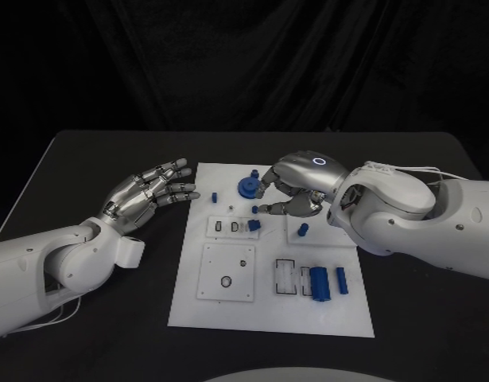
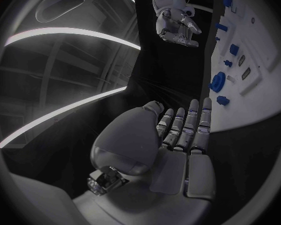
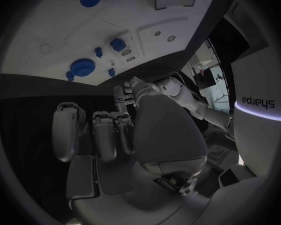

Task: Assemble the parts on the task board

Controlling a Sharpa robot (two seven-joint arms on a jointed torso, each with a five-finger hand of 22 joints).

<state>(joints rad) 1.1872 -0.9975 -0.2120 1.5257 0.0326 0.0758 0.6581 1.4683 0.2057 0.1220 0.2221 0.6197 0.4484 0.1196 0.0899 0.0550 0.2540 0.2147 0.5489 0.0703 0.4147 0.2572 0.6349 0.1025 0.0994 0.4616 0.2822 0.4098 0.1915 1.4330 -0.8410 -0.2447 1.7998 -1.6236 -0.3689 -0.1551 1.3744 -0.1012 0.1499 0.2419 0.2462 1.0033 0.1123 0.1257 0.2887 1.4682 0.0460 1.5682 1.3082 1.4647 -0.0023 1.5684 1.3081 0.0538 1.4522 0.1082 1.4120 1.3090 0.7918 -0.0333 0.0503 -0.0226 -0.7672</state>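
Observation:
The white task board (image 1: 269, 314) lies in the middle of the black table. A round blue part (image 1: 248, 187) stands at its far end, also in the left wrist view (image 2: 218, 80) and the right wrist view (image 3: 82, 66). Smaller blue parts (image 1: 254, 225) (image 1: 303, 230) sit mid-board, and two blue cylinders (image 1: 319, 281) (image 1: 340, 280) lie near the front right. My left hand (image 1: 153, 195) (image 2: 178, 135) hovers at the board's far left edge, fingers straight and apart, holding nothing. My right hand (image 1: 296, 187) (image 3: 109, 135) hangs over the far end just right of the round part, fingers bent downward, nothing in them.
A square white plate (image 1: 227, 271) and a framed slot (image 1: 287, 276) are set in the board's near half. Bare black table lies to the left (image 1: 83, 183) and far side of the board. A dark curtain closes off the back.

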